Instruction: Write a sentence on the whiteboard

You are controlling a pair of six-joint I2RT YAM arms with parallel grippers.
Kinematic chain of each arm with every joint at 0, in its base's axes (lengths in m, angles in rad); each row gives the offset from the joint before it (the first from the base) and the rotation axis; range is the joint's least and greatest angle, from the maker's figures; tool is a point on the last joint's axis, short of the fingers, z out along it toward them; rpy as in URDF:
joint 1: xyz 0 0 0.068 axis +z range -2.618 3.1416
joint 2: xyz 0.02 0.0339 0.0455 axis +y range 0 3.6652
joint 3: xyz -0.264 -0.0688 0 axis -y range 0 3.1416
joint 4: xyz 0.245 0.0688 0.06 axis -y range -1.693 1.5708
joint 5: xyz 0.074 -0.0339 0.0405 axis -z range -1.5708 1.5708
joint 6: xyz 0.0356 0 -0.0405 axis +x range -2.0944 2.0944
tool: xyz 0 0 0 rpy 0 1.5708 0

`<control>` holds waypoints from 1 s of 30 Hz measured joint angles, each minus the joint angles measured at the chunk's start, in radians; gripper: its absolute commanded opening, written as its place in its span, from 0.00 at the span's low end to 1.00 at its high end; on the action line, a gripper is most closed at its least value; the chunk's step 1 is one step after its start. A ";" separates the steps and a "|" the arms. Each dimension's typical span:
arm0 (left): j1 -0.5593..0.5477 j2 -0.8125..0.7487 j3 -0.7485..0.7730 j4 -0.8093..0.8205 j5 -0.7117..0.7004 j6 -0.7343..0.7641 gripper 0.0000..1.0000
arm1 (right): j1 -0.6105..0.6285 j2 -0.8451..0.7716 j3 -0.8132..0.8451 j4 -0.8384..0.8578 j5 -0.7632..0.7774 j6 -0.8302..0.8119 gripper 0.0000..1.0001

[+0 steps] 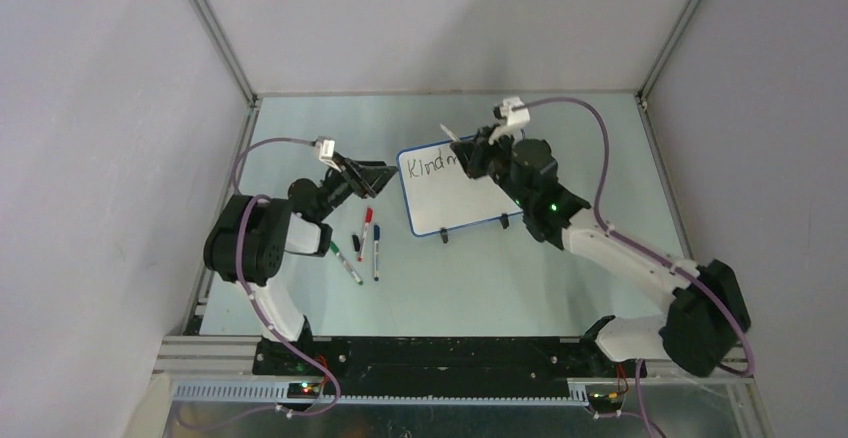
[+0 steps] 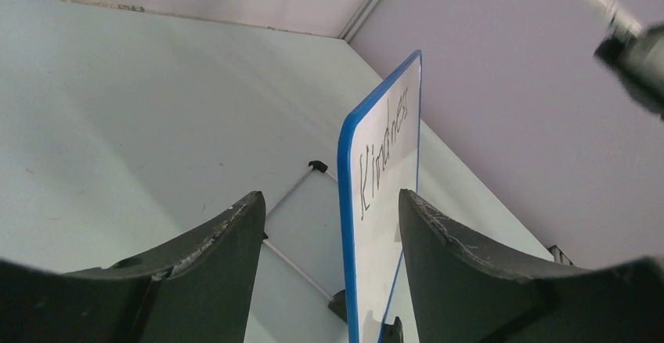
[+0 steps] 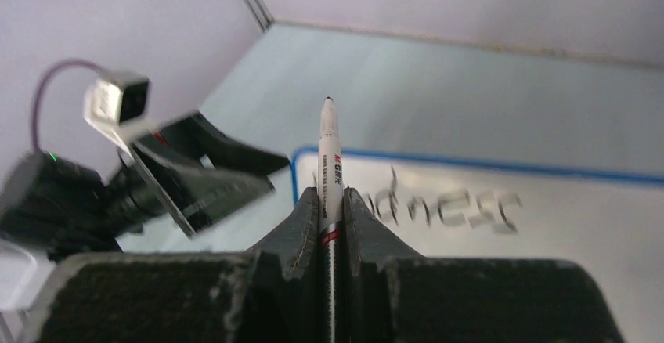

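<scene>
A marker (image 3: 329, 151) is gripped tight in the right hand (image 3: 330, 196); the blue edge of the whiteboard (image 2: 391, 167) is seen between the parted fingers (image 2: 215, 261) of the left hand (image 2: 330, 198).

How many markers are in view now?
4. Red marker, green marker, blue marker lie on the table by the left arm; held marker is in the right gripper. Others could hide behind arms.

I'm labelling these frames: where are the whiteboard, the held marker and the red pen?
Whiteboard (image 1: 460, 206): top view, bare white face.
Held marker (image 3: 330, 172): right wrist view, barrel.
Red pen (image 1: 367, 218): top view, cap.
</scene>
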 measured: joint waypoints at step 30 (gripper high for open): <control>-0.006 0.174 0.207 0.000 0.151 -0.130 0.45 | 0.116 0.060 0.038 -0.171 -0.008 -0.066 0.00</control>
